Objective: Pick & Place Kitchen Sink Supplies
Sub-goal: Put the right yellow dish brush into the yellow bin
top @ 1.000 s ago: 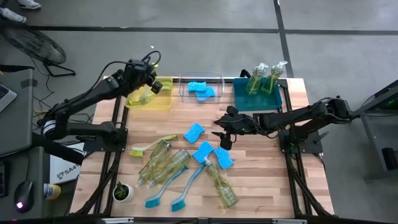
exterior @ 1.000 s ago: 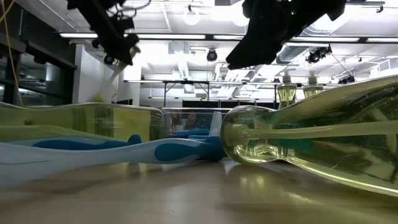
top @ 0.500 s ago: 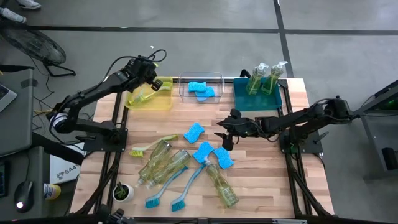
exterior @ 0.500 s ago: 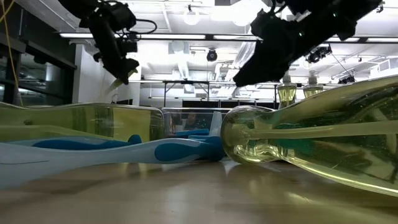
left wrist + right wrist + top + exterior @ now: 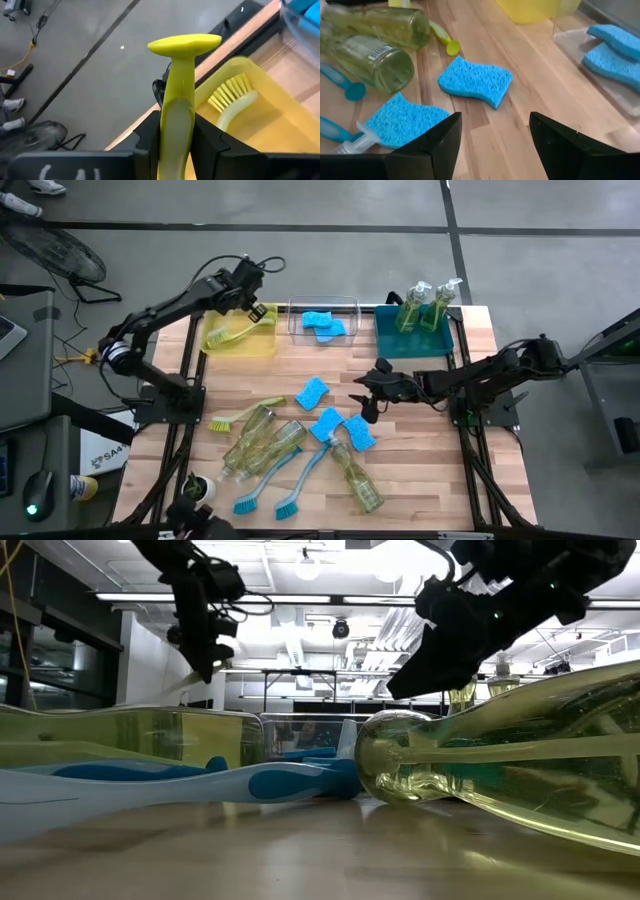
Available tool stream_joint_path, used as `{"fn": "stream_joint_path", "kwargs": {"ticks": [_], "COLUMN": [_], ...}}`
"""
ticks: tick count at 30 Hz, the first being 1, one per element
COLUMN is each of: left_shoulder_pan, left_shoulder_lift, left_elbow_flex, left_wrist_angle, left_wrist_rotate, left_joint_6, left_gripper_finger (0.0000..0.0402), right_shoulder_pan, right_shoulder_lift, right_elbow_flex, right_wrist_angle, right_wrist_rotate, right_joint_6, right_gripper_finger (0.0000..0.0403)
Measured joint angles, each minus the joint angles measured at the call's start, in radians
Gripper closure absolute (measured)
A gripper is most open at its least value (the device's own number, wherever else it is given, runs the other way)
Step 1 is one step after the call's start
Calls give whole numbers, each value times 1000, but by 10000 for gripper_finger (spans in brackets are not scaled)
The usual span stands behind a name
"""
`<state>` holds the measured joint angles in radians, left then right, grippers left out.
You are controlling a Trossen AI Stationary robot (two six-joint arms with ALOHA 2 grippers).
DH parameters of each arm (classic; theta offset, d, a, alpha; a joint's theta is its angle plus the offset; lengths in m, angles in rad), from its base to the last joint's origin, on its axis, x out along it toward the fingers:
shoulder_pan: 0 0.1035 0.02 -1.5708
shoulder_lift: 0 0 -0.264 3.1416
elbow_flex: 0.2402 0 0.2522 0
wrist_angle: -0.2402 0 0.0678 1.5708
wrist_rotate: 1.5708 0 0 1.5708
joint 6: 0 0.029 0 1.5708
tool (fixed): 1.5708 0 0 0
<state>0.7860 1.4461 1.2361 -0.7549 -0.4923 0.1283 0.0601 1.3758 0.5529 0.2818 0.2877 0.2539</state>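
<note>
High view: the left end effector (image 5: pixel 247 308) has moved lower over the yellow bin (image 5: pixel 262 345), gripping a yellow-green brush (image 5: pixel 232 332) whose bristles dip into it. The right end effector (image 5: pixel 364 394), jaws wide and empty, has drifted slightly right, above the blue sponges (image 5: pixel 312 392) on the bench (image 5: pixel 420 450).

Left wrist view: the fingers (image 5: pixel 212 142) clamp the brush handle (image 5: pixel 176 120).

Right wrist view: a sponge (image 5: pixel 475 81) lies ahead.

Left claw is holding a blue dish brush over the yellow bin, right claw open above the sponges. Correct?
Not quite: the dish brush in the left claw is yellow-green, not blue, as the left wrist view shows. The rest holds: it is over the yellow bin, and the right claw is open above the sponges.
</note>
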Motion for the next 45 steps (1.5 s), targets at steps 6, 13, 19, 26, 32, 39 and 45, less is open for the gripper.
{"fn": "stream_joint_path", "kwargs": {"ticks": [6, 13, 19, 26, 32, 39, 45], "left_shoulder_pan": [0, 29, 83, 136, 159, 156, 156], "left_shoulder_lift": [104, 169, 191, 193, 193, 235, 279], "left_elbow_flex": [44, 47, 48, 47, 47, 47, 47], "left_wrist_angle": [-78, -89, -93, -85, -74, -82, -83], "left_wrist_rotate": [11, 98, 152, 202, 218, 227, 250], "left_joint_6": [0, -1, 25, 65, 75, 94, 108], "left_gripper_finger": [328, 322, 323, 323, 323, 323, 323], "right_shoulder_pan": [0, 0, 0, 0, 0, 0, 0], "right_shoulder_lift": [0, 0, 0, 0, 0, 0, 0], "right_elbow_flex": [-42, -46, -46, -46, -46, -46, -46], "right_wrist_angle": [38, 32, 31, 32, 31, 31, 31], "right_wrist_rotate": [-2, -6, -6, -6, -6, -2, -2], "right_joint_6": [30, 34, 29, 27, 27, 28, 29], "right_gripper_finger": [176, 176, 176, 176, 176, 176, 176]}}
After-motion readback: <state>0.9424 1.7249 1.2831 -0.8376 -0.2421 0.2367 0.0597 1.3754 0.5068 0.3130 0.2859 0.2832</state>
